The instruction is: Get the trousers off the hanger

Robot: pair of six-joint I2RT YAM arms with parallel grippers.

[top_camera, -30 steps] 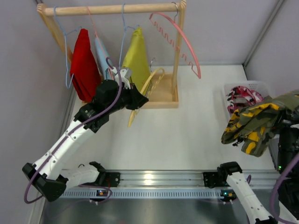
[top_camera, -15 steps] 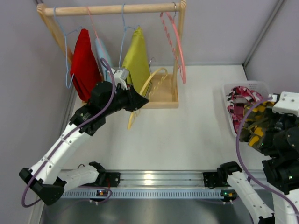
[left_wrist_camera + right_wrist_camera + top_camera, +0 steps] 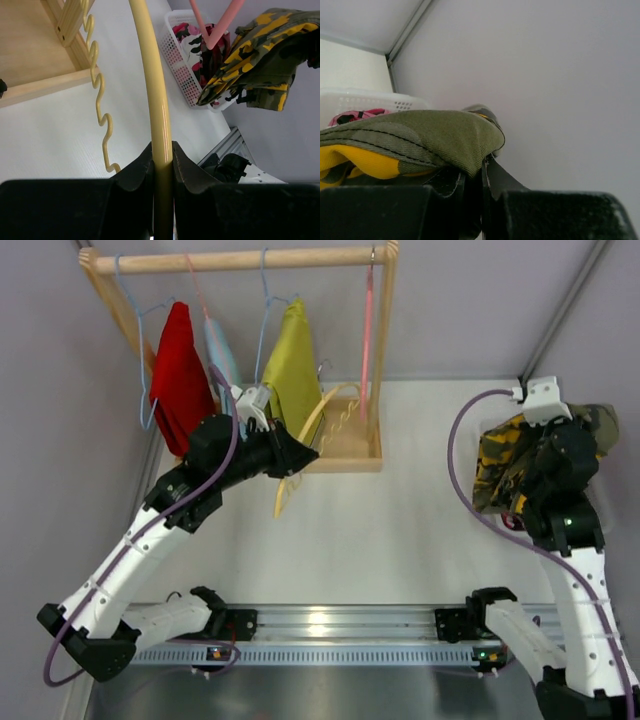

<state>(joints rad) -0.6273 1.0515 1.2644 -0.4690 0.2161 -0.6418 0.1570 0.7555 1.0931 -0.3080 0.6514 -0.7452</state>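
The camouflage trousers (image 3: pixel 503 466) hang bunched from my right gripper (image 3: pixel 577 435), which is shut on their olive edge (image 3: pixel 445 135), held up close to the right wall. They also show in the left wrist view (image 3: pixel 255 55). The pink patterned trousers (image 3: pixel 199 42) lie in the white basket (image 3: pixel 181 65). My left gripper (image 3: pixel 298 454) is shut on the bare yellow hanger (image 3: pixel 327 412), its rod pinched between the jaws (image 3: pixel 162 152). A bare pink hanger (image 3: pixel 368 330) hangs on the rail.
The wooden rack (image 3: pixel 235 260) stands at the back left with a plain red pair (image 3: pixel 180 370), a light-blue garment (image 3: pixel 220 350) and a plain olive-yellow pair (image 3: pixel 292 365) on hangers. The rack's wooden base (image 3: pixel 350 445) lies under the yellow hanger. My right arm covers the basket from above.
My right arm has swung the camouflage trousers from the right edge up over the basket, towards the wall. The pink hanger has swung back and hangs straight. The left arm has barely moved.
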